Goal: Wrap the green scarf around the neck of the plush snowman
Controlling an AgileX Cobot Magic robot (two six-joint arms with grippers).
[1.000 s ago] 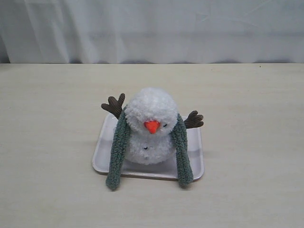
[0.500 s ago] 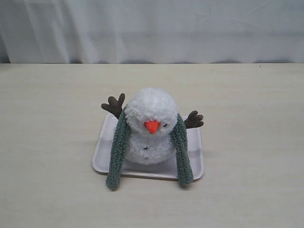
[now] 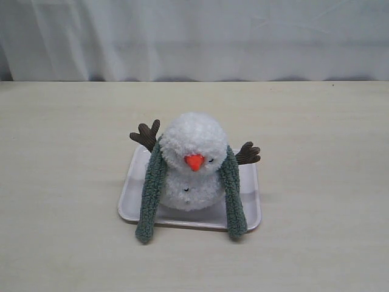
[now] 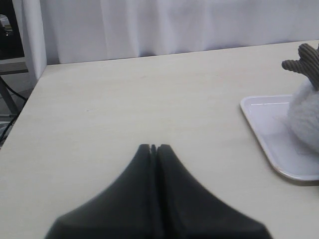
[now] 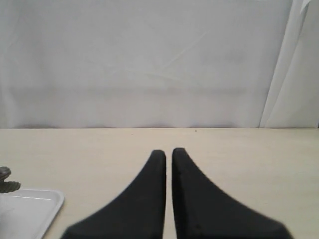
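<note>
The snowman sits on the tray. The scarf hangs down both its sides, ends at 5 and 7 o'clock. The left gripper and right gripper are closed and empty.

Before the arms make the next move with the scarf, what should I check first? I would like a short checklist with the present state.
1. Plush snowman stands on the white tray: ok.
2. Green scarf draped over its shoulders, one end down each side: ok.
3. Scarf ends crossed in front of the neck: not ok, they hang apart.
4. Scarf path behind the head: cannot tell, hidden.
5. Left gripper shut, empty, beside the tray: ok.
6. Right gripper shut, empty: ok.
</note>
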